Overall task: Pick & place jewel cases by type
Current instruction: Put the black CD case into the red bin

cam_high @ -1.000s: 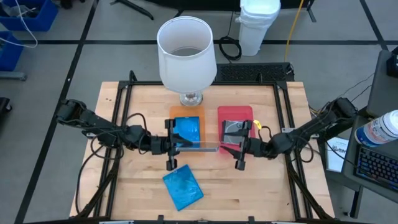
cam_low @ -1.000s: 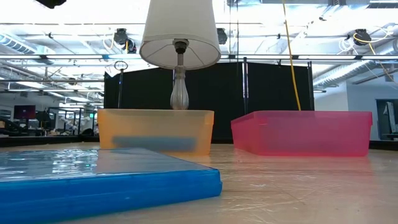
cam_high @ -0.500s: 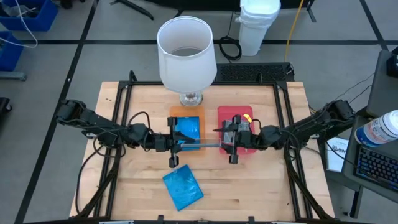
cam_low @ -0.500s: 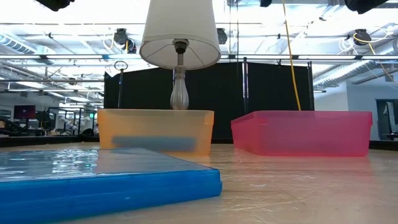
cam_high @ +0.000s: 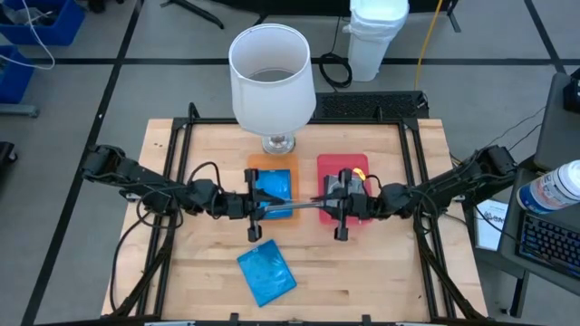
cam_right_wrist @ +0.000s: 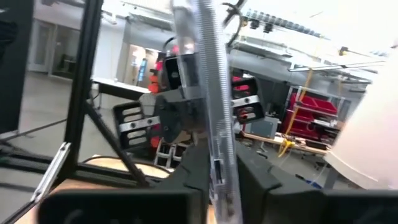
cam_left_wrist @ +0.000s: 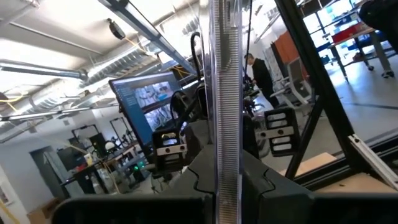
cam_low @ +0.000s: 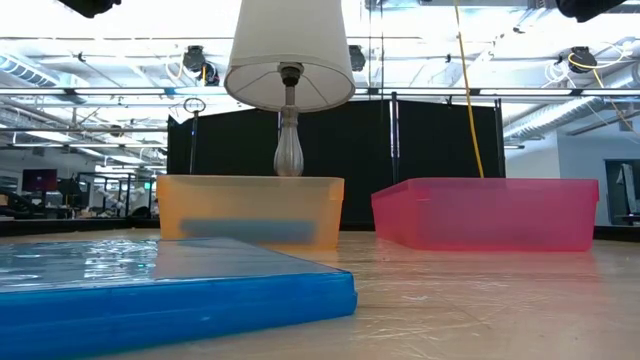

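Standing on edge, the clear jewel case spans sideways, pinched between left gripper and right gripper.

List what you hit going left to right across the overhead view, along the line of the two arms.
Left gripper → clear jewel case held edge-on between both sets of jaws → right gripper.

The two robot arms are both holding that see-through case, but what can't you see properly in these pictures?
- Clear case: high view shows only its thin edge; any disc inside is hidden.
- Left gripper and right gripper: mostly out of frame in the low view.
- Orange tray: low view, frosted wall blurs its contents.
- Blue case: low view, left edge cuts it.
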